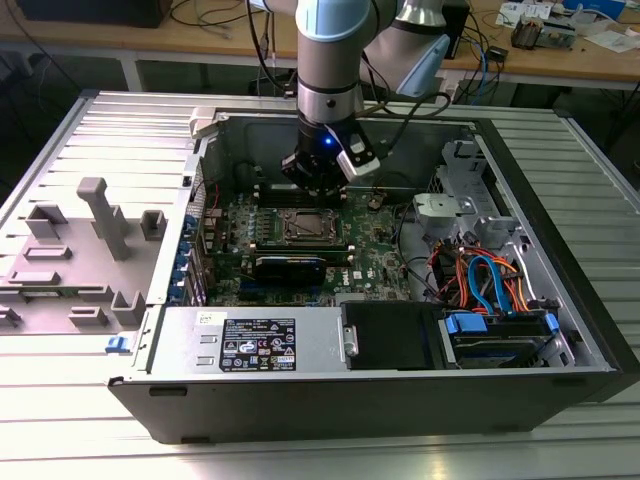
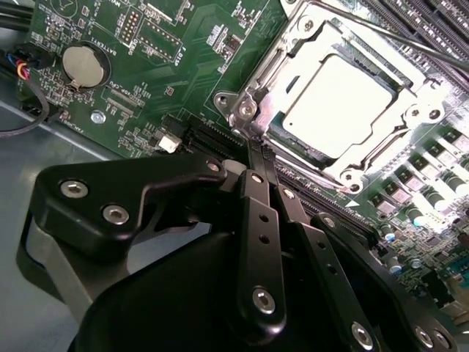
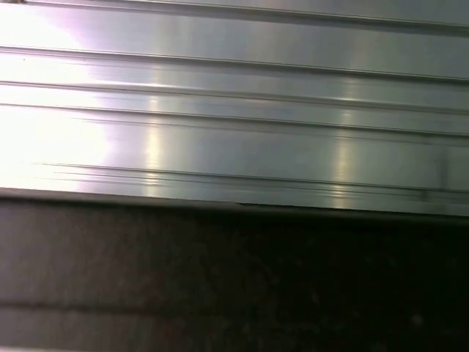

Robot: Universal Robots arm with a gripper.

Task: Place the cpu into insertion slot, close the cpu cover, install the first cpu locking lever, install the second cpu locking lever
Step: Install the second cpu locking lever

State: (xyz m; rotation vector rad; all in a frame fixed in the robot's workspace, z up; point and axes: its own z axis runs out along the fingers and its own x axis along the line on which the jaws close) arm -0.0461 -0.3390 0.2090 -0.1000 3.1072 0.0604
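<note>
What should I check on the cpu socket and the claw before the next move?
1. Cpu seated in the slot: ok, its pale top lies flat inside the frame.
2. Cover closed over the cpu: ok, the frame lies down around the chip.
3. Levers latched: cannot tell; a thin rod runs along the far side of the socket.
4. Claw empty: ok, the fingers are together with nothing between them.
5. Claw position: ok, its tip is at the socket's near corner, above the board.
6. Claw over the socket in the exterior view: ok.

Fingers (image 2: 258,158) pinched together, arm vertical
</note>
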